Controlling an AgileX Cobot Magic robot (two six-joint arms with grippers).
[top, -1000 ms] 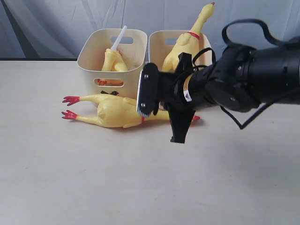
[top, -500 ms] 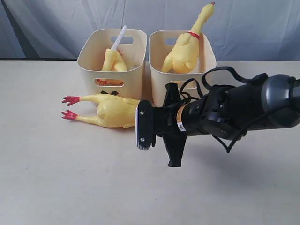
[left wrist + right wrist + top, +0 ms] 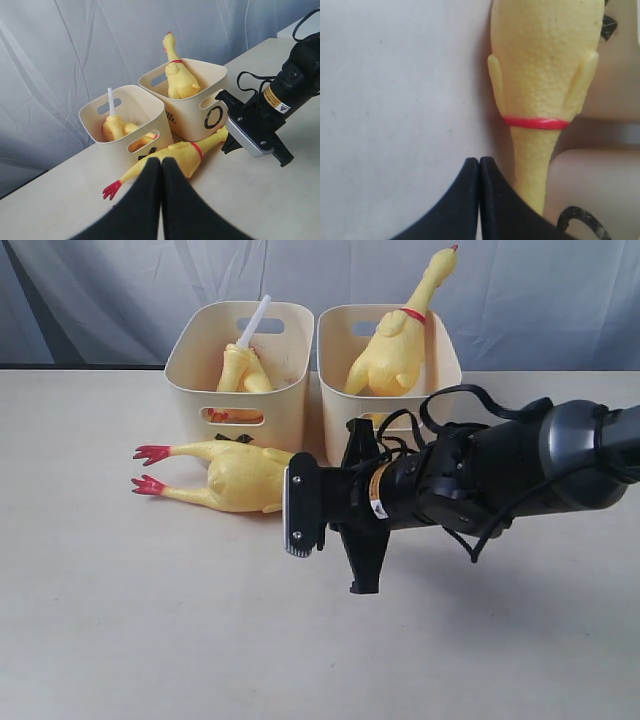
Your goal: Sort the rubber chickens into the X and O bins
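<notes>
A large yellow rubber chicken (image 3: 235,478) lies on the table before the X bin (image 3: 195,390), red feet to the left; its head is hidden behind my right arm (image 3: 460,475). In the right wrist view my right gripper (image 3: 479,161) is shut and empty, its tips just beside the chicken's neck (image 3: 532,165) below the red band. The X bin holds a small chicken with a white tube (image 3: 243,368). A large chicken (image 3: 390,355) stands in the O bin (image 3: 335,370). My left gripper (image 3: 161,161) is held shut and empty, high off to the side.
The two bins stand side by side at the back of the table, against a grey curtain (image 3: 100,290). Bare table (image 3: 150,620) stretches in front of and to the left of the chicken. My right arm reaches across the middle from the right.
My right arm has dropped lower toward the table and edged left, bringing its shut gripper down beside the lying chicken's neck. The chickens and bins have not moved.
</notes>
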